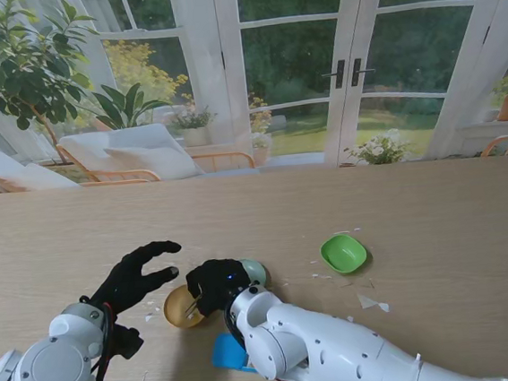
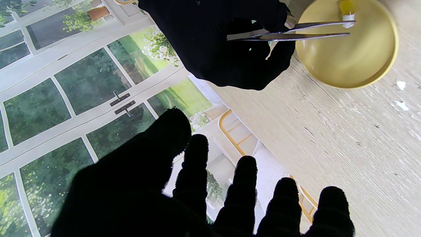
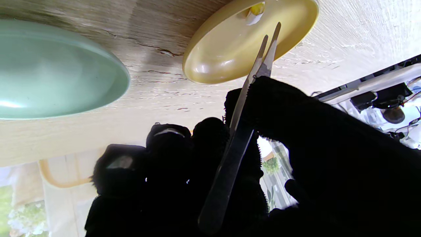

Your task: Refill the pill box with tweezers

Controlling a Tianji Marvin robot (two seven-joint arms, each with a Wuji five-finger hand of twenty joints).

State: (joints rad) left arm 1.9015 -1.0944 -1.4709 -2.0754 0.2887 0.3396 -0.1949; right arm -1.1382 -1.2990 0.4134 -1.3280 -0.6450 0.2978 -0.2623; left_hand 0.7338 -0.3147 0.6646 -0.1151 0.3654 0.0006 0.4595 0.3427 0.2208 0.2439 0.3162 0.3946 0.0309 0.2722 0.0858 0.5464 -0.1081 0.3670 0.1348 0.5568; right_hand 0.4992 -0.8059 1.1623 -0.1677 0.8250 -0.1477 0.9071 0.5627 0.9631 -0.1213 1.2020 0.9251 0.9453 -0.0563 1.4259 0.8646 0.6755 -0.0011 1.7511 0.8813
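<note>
My right hand (image 1: 216, 284) is shut on metal tweezers (image 3: 253, 75), also seen in the left wrist view as tweezers (image 2: 289, 31). Their tips are slightly apart over a yellow bowl (image 1: 177, 309). A yellow-and-white capsule (image 3: 255, 13) lies in that yellow bowl (image 3: 223, 52), just beyond the tips; in the left wrist view one tip touches the capsule (image 2: 347, 14), which is not between the tips. My left hand (image 1: 136, 276) hovers open to the left of the bowl, fingers (image 2: 243, 191) spread. A blue object (image 1: 226, 351), possibly the pill box, is partly hidden under my right forearm.
A pale green bowl (image 1: 256, 269) sits right behind my right hand, and appears beside the yellow one as a pale green bowl (image 3: 56, 72). A bright green bowl (image 1: 344, 253) stands farther right. White scraps (image 1: 371, 303) lie scattered on the wooden table (image 1: 417, 202).
</note>
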